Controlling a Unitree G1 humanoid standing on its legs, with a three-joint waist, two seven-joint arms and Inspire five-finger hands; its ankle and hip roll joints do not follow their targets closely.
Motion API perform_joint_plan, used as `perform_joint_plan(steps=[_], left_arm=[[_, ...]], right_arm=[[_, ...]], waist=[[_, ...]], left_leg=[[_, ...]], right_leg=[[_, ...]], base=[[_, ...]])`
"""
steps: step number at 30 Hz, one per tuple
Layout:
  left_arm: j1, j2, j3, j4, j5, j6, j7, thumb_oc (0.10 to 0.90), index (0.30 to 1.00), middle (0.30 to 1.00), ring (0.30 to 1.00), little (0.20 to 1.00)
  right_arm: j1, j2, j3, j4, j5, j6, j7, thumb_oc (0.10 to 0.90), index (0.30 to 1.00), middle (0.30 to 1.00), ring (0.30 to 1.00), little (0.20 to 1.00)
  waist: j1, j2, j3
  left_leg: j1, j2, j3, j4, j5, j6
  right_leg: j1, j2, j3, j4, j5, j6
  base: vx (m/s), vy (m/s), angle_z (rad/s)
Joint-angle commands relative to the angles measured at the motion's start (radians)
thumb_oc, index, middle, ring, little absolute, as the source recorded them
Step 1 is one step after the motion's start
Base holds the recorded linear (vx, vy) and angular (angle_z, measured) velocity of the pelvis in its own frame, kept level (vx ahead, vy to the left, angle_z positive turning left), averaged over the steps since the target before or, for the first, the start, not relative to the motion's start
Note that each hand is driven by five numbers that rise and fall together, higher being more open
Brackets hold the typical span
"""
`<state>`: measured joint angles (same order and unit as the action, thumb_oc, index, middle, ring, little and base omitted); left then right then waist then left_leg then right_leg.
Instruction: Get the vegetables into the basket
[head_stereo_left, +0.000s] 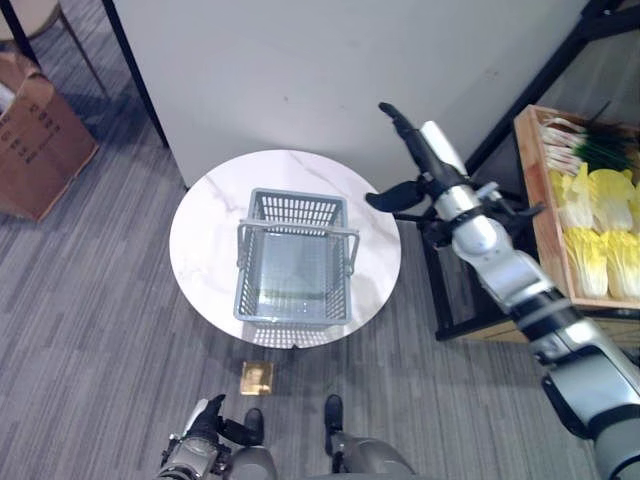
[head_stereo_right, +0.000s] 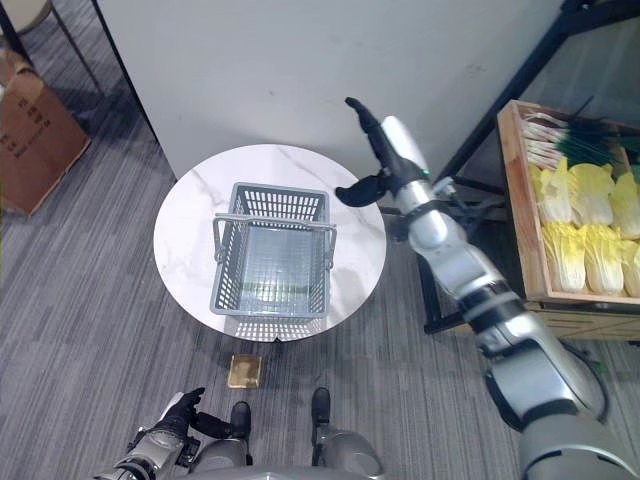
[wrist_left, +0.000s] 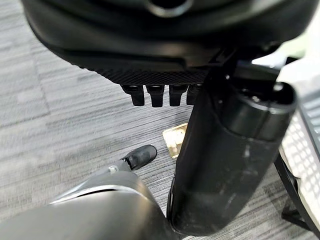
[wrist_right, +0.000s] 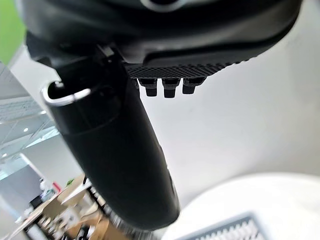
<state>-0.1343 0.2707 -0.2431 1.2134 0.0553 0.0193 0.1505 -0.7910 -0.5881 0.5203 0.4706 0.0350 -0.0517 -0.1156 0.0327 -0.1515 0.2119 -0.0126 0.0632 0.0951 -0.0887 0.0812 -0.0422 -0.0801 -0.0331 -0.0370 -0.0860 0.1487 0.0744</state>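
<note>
Down low at our side, our left hand (head_stereo_left: 205, 425) hangs well above the grey carpet (head_stereo_left: 100, 300), fingers relaxed and holding nothing. From its wrist camera the fingertips (wrist_left: 152, 95) sit in a short row with the thumb (wrist_left: 225, 160) sticking out apart from them, and past them there's a small tan tile (wrist_left: 175, 140) on the floor.

Our right hand (head_stereo_right: 385, 150) is raised above the far right edge of the table (head_stereo_left: 200, 240), fingers straight and pointing away toward the white wall (head_stereo_left: 330, 70), thumb (head_stereo_right: 355, 192) spread out to the side. Nothing in it either. The wrist view agrees: fingertips (wrist_right: 167, 90) straight, thumb (wrist_right: 120, 155) well clear of them.

So where's the stuff we care about? The basket (head_stereo_left: 295, 260) is grey plastic mesh, upright in the middle of the round marble table, with its handle folded down across the far side. It's just left of and below the right hand, not touching.

The vegetables (head_stereo_left: 600, 225), pale yellow cabbages with some green-and-white stalks behind them, are lying in a wooden crate (head_stereo_left: 545, 230) on a black rack (head_stereo_left: 450, 300) to our right, well apart from both hands' fingers.

A cardboard box (head_stereo_left: 35, 140) sits off on the far left floor.
</note>
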Motion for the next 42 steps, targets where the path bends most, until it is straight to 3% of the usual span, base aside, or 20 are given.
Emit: perform_joint_plan(steps=[1, 10, 13, 32, 33, 34, 35, 42], left_arm=[[0.034, 0.007, -0.039, 0.076, -0.024, 0.026, 0.018, 0.9, 1.0, 1.0, 1.0, 1.0], [0.025, 0.009, -0.049, 0.086, -0.065, 0.028, 0.04, 0.9, 1.0, 1.0, 1.0, 1.0], [0.021, 0.006, -0.054, 0.087, -0.073, 0.027, 0.043, 0.9, 1.0, 1.0, 1.0, 1.0], [-0.018, -0.012, -0.107, 0.075, -0.11, 0.021, 0.05, 0.9, 1.0, 1.0, 1.0, 1.0], [-0.019, -0.013, -0.107, 0.076, -0.112, 0.02, 0.05, 0.9, 1.0, 1.0, 1.0, 1.0], [-0.021, -0.014, -0.108, 0.076, -0.113, 0.02, 0.051, 0.9, 1.0, 1.0, 1.0, 1.0], [-0.02, -0.017, -0.111, 0.077, -0.115, 0.021, 0.052, 0.9, 1.0, 1.0, 1.0, 1.0], [-0.017, -0.024, -0.114, 0.081, -0.114, 0.026, 0.053, 0.9, 1.0, 1.0, 1.0, 1.0]], right_arm=[[-0.124, 0.007, -0.01, 0.061, 0.043, -0.015, -0.024, 0.9, 1.0, 1.0, 1.0, 1.0], [-0.254, 0.121, 0.06, 0.33, 0.025, 0.03, -0.021, 0.9, 1.0, 1.0, 1.0, 1.0], [-0.255, 0.154, 0.04, 0.369, 0.071, 0.034, -0.023, 0.9, 1.0, 1.0, 1.0, 1.0], [-0.379, 0.27, 0.088, 0.619, 0.032, 0.067, -0.016, 0.9, 1.0, 1.0, 1.0, 1.0], [-0.382, 0.271, 0.086, 0.629, 0.031, 0.066, -0.017, 0.835, 0.909, 0.909, 0.909, 0.909], [-0.384, 0.272, 0.087, 0.635, 0.028, 0.067, -0.019, 0.633, 0.627, 0.627, 0.627, 0.627], [-0.386, 0.28, 0.083, 0.647, 0.028, 0.068, -0.023, 0.4, 0.3, 0.3, 0.3, 0.3], [-0.369, 0.306, 0.077, 0.646, 0.024, 0.066, -0.024, 0.4, 0.3, 0.3, 0.3, 0.3]], waist=[[0.0, -0.039, 0.008], [0.034, -0.05, 0.03], [0.038, -0.049, 0.034], [0.057, -0.016, 0.062], [0.058, -0.015, 0.063], [0.059, -0.014, 0.063], [0.062, -0.013, 0.064], [0.056, -0.015, 0.059]], left_leg=[[0.061, -0.018, -0.008, 0.001, -0.059, -0.008], [0.05, -0.018, -0.037, 0.001, -0.053, -0.009], [0.047, -0.018, -0.038, 0.001, -0.053, -0.009], [-0.031, -0.024, -0.075, 0.001, -0.027, -0.015], [-0.034, -0.025, -0.077, 0.001, -0.026, -0.016], [-0.037, -0.025, -0.079, 0.001, -0.025, -0.016], [-0.042, -0.026, -0.083, 0.001, -0.023, -0.016], [-0.036, -0.026, -0.08, 0.001, -0.028, -0.016]], right_leg=[[0.016, -0.052, 0.057, 0.033, -0.037, 0.085], [0.014, -0.053, 0.037, 0.039, -0.042, 0.078], [0.013, -0.052, 0.037, 0.038, -0.042, 0.077], [-0.038, -0.051, 0.022, 0.022, -0.026, 0.074], [-0.04, -0.05, 0.02, 0.021, -0.025, 0.074], [-0.041, -0.05, 0.019, 0.02, -0.024, 0.074], [-0.043, -0.051, 0.017, 0.017, -0.024, 0.074], [-0.037, -0.052, 0.017, 0.015, -0.023, 0.075]], base=[[0.01, -0.016, 0.15], [0.0, -0.008, 0.06], [0.0, -0.003, 0.02], [0.0, -0.004, 0.04], [0.0, 0.0, 0.0], [0.0, 0.0, 0.0], [0.0, 0.0, 0.0], [0.0, 0.0, 0.0]])
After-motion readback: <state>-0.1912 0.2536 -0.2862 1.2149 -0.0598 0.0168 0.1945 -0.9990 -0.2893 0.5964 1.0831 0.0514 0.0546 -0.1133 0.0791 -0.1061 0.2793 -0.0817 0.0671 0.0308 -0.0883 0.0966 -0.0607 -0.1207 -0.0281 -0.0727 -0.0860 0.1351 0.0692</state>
